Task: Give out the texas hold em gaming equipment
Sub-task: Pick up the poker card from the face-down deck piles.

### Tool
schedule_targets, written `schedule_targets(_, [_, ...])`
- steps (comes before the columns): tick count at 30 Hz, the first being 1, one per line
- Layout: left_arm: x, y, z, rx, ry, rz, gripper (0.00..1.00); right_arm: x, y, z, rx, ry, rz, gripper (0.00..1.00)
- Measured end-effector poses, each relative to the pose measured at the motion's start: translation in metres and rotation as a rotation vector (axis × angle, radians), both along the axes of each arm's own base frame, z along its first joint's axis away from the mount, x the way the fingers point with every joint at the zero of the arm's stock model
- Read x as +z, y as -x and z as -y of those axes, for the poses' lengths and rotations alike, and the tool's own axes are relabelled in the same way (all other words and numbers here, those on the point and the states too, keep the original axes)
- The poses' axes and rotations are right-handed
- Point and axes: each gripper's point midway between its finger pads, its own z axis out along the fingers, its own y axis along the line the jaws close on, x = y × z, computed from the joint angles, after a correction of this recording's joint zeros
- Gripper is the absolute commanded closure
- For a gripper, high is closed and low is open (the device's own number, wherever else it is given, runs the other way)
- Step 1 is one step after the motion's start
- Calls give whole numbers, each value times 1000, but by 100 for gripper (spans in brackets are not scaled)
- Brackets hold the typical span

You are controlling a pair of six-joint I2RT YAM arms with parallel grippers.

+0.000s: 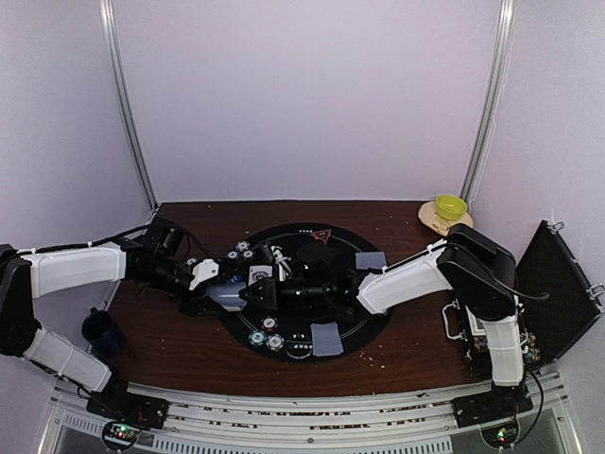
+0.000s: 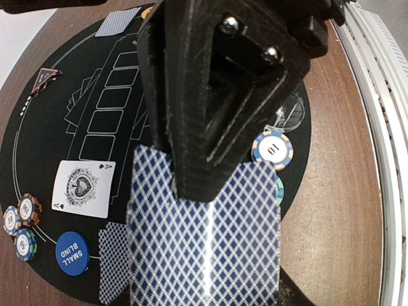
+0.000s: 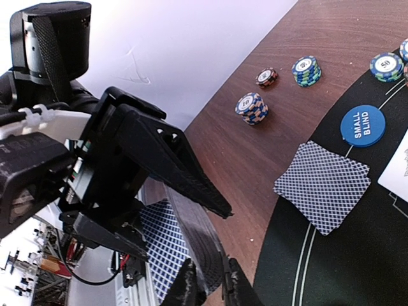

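Top external view, starting at the left: a dark blue mug [image 1: 99,331] sits by the left edge of the counter [image 1: 170,350], off the round black mat [image 1: 359,326]. The left hand [image 1: 219,287] reaches over the mat's left part. It is clenched on a deck [image 2: 204,255] of blue-diamond-backed cards, held above the mat.

Below the deck, the left wrist view shows striped chips [image 2: 19,220], a blue SMALL BLIND disc [image 2: 71,253] and a face-up ace of spades [image 2: 83,188]. A red triangle marker [image 2: 48,75] lies at the mat's far rim.

The right hand [image 3: 209,285] meets the deck from the right, with its fingers [image 3: 188,290] nipped close on the deck's edge.

Further right, a face-down card [image 1: 327,338] lies at the mat's near rim and a second card [image 1: 371,259] lies beyond the right arm. A yellow-green bowl [image 1: 451,206] stands in the far right corner.
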Motion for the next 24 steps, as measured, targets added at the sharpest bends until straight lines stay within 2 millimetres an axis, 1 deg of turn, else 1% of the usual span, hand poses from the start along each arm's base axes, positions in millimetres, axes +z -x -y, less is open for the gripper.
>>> schedule_targets(4, [0, 0, 0, 0, 0, 1, 53, 4, 3, -1, 14, -23, -14, 99])
schedule_targets(5, [0, 0, 0, 0, 0, 0, 53, 5, 3, -1, 16, -27, -15, 100])
schedule_targets(9, [0, 0, 0, 0, 0, 1, 53, 6, 4, 1, 21, -39, -23, 100])
schedule_targets(14, [0, 0, 0, -1, 1, 1, 53, 11, 6, 11, 13, -41, -29, 100])
schedule_targets(19, [0, 0, 0, -1, 1, 1, 53, 17, 4, 28, -7, -41, -27, 100])
schedule_targets(24, [0, 0, 0, -1, 1, 2, 53, 26, -9, 53, -64, -34, -2, 100])
